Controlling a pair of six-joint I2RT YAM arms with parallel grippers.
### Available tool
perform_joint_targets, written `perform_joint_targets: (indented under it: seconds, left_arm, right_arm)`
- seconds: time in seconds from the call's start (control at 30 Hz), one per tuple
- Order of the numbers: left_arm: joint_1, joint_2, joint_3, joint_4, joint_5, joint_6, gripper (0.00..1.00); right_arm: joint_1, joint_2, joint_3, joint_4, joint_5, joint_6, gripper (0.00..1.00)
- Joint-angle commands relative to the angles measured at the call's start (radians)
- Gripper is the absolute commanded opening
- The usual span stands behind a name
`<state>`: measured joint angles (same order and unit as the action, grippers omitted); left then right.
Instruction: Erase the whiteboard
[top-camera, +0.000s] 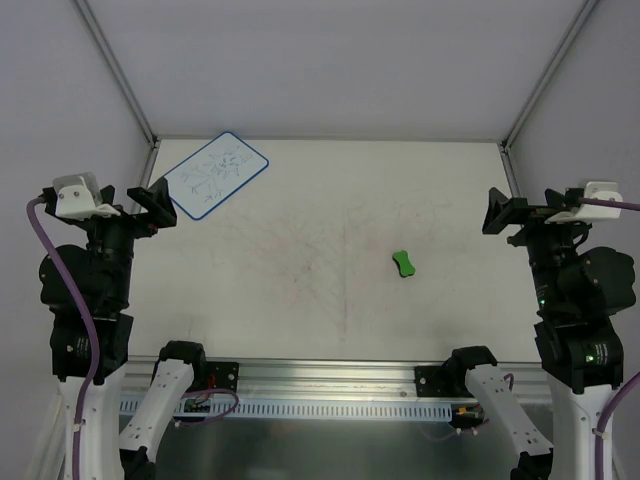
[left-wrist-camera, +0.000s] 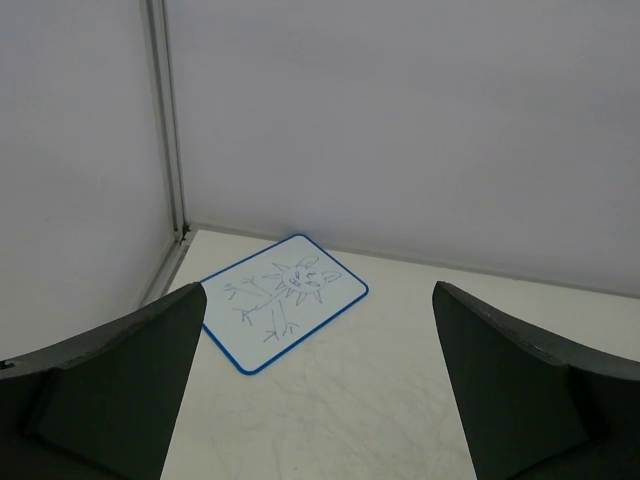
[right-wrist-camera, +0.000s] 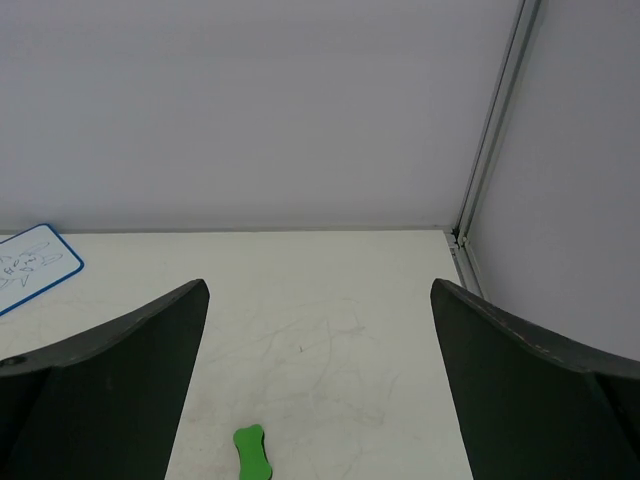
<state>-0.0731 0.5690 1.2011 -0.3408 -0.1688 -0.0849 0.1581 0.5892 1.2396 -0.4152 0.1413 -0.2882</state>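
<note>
The whiteboard (top-camera: 216, 174) is lying flat at ten o'clock on the white table (top-camera: 300, 180), near the far left corner, and is bearing thin dark scribbles. A green bone-shaped block (top-camera: 404, 264) is resting at four o'clock of centre, well apart from it. Faint reddish scuffs are marking the tabletop. White walls and aluminium corner posts (top-camera: 118, 70) are enclosing the space. The left gripper (top-camera: 152, 205) and right gripper (top-camera: 500, 212) are hovering at the sides, fingers spread wide, holding nothing.

The left arm (top-camera: 85, 290) stands folded upright at the near left, and the right arm (top-camera: 580, 300) mirrors it at the near right. The left pincer (top-camera: 157, 203) and right pincer (top-camera: 497, 212) hover raised, jaws spread wide and empty.
</note>
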Motion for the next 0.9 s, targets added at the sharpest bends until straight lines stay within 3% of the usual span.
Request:
perform_joint_targets:
  seconds: [0.0, 0.37, 0.57, 0.87]
  left_arm:
    - [-0.007, 0.0, -0.015, 0.029, 0.002, -0.035, 0.99]
    - [-0.007, 0.159, -0.159, 0.019, 0.165, -0.15, 0.99]
    - [-0.007, 0.449, -0.18, 0.02, 0.247, -0.147, 0.99]
    - [-0.007, 1.036, 0.055, 0.023, 0.115, -0.108, 0.99]
  right_arm:
    - [0.006, 0.006, -0.014, 0.042, -0.035, -0.002, 0.99]
    - [0.006, 0.164, -0.144, -0.085, -0.341, 0.207, 0.99]
    - [0.006, 0.259, -0.255, -0.089, -0.419, 0.282, 0.99]
    - [0.006, 0.31, -0.382, -0.074, -0.444, 0.285, 0.99]
